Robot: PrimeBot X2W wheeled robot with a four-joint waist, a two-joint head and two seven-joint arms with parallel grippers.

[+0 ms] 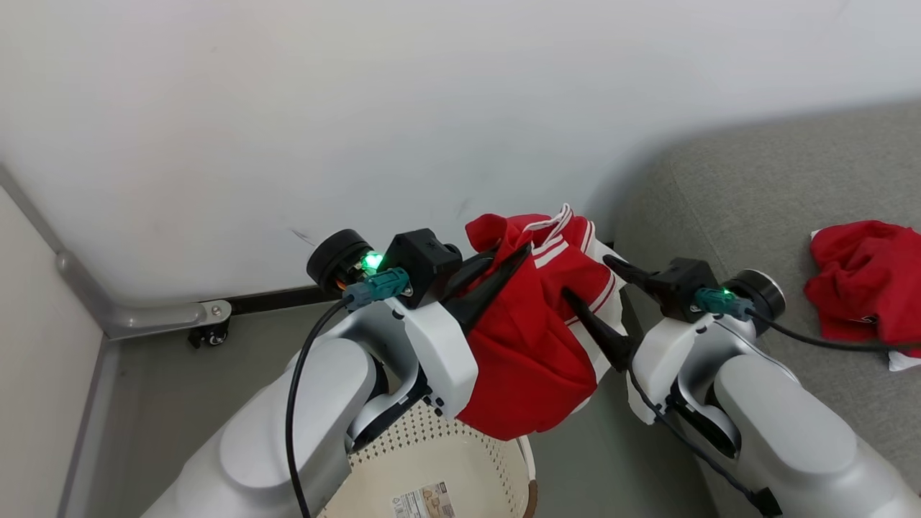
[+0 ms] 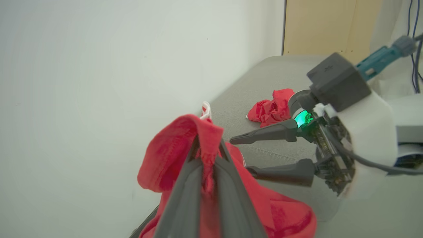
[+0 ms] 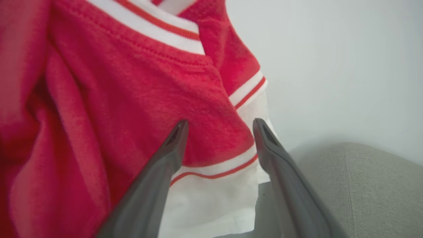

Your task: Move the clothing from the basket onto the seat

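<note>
**Hauling laundry: one piece down, one in the air**

Calling this past halfway, going by what's visible. One crumpled red garment [image 1: 863, 280] already sits on the seat [image 1: 755, 187], well in from its rounded corner. The striped red garment [image 1: 532, 338] is up in the air, hanging from the left hand [image 1: 512, 253], which is clamped tight on a bunched fold near the top. You can see the fabric pinched between its fingers [image 2: 185, 185] in the left wrist view.

The right hand [image 1: 586, 277] has its fingers spread wide, gripping nothing. It sits right at the white-striped hem, but I can't tell if it actually touches the cloth.

The basket [image 1: 446, 439] is directly below, and the part of its floor I can see is bare apart from a paper label [image 1: 424, 500]. The left arm hides the rest, so I can't say whether more is in there.

What's left, I'd guess: swing this one over to the right and drop it on the cushion.

As for room, the wall [image 1: 360, 108] is close behind the garment, so there isn't much slack that way. The hanging tail dangles just above the basket's rim and could snag on it. The seat's corner is near, with plenty of bare grey cushion between it and the first garment. The right arm sits between the load and the seat, though, so it's kind of in the way.
</note>
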